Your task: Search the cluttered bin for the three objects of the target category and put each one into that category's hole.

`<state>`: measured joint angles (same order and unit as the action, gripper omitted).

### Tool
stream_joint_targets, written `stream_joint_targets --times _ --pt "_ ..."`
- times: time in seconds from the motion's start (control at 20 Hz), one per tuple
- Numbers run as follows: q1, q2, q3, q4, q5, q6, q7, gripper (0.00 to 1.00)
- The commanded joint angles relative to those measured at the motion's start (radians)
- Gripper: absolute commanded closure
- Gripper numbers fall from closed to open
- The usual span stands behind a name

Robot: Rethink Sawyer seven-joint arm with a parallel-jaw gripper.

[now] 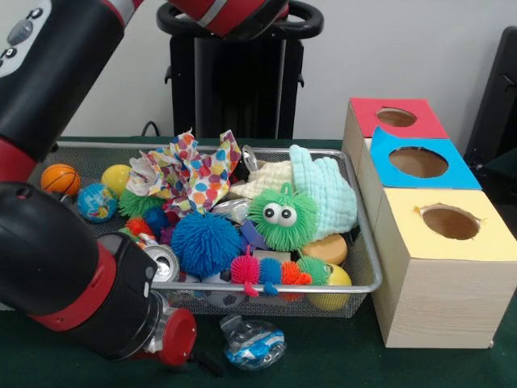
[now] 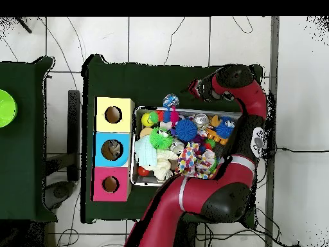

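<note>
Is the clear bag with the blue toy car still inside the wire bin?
No, the bagged blue toy car lies on the green tabletop just outside the wire bin.

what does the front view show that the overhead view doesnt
Only the front view shows the boxes' wooden sides. Only the overhead view shows something lying inside the blue box's hole and the green disc off to one side. Both show the wire bin of toys, the blue spiky ball, the yellow, blue and red boxes, and the plastic-wrapped item outside the bin.
</note>
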<state>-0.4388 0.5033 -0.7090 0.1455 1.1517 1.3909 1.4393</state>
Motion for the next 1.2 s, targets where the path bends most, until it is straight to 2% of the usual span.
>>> stream_joint_targets --times 0.05,0.2,0.5,0.7,0.85,1.2 --pt "0.061 -0.046 0.208 0.474 -0.200 -0.298 0.061 0.00" --pt "0.061 -0.057 0.223 0.487 -0.217 -0.307 0.043 0.00" --pt "0.052 -0.032 0.228 0.432 -0.252 -0.242 0.026 0.00" --pt "0.030 0.035 0.182 0.302 -0.289 -0.139 -0.015 0.00" --pt "0.005 0.095 0.134 0.188 -0.300 -0.054 -0.085 0.00" --pt "-0.025 0.159 0.096 0.084 -0.267 0.082 -0.123 0.00"
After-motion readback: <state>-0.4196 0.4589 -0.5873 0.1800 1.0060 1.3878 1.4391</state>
